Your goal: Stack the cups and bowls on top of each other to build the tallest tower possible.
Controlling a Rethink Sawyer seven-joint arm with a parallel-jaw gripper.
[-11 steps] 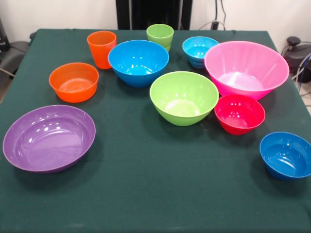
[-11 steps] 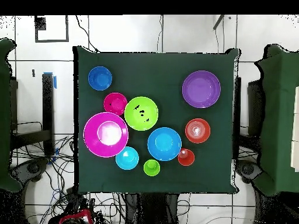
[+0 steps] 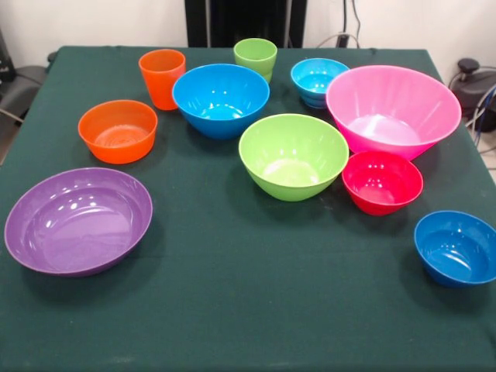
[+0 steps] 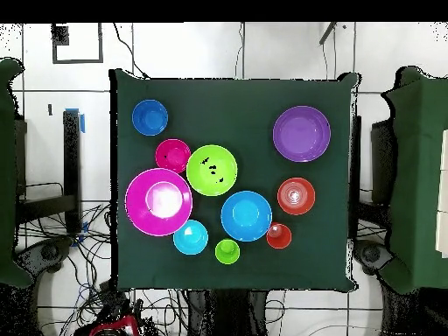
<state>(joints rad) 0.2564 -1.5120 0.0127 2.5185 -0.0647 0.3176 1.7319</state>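
All cups and bowls stand upright and separate on the green table; none is stacked. At the far side stand the orange cup (image 3: pixel 162 77) (image 4: pixel 278 235) and the light green cup (image 3: pixel 255 58) (image 4: pixel 227 251). Between them sits the large blue bowl (image 3: pixel 221 99) (image 4: pixel 246 215). A small blue bowl (image 3: pixel 316 80) (image 4: pixel 190 237) sits beside the huge pink bowl (image 3: pixel 393 108) (image 4: pixel 158 201). The lime green bowl (image 3: pixel 293 155) (image 4: pixel 211 170) is central, with the red bowl (image 3: pixel 382 181) (image 4: pixel 172 155) close beside it. The other small blue bowl (image 3: pixel 457 248) (image 4: pixel 150 117), the orange bowl (image 3: pixel 118 130) (image 4: pixel 296 195) and the purple bowl (image 3: pixel 77 220) (image 4: pixel 301 133) stand apart. No gripper shows over the table.
The table's dark green cloth (image 3: pixel 232 318) reaches every edge. The black pedestal (image 3: pixel 240 19) stands at the far side. A red part of the arm (image 4: pixel 114 325) lies drawn back off the table among floor cables. Green-covered furniture (image 4: pixel 424 175) flanks the table.
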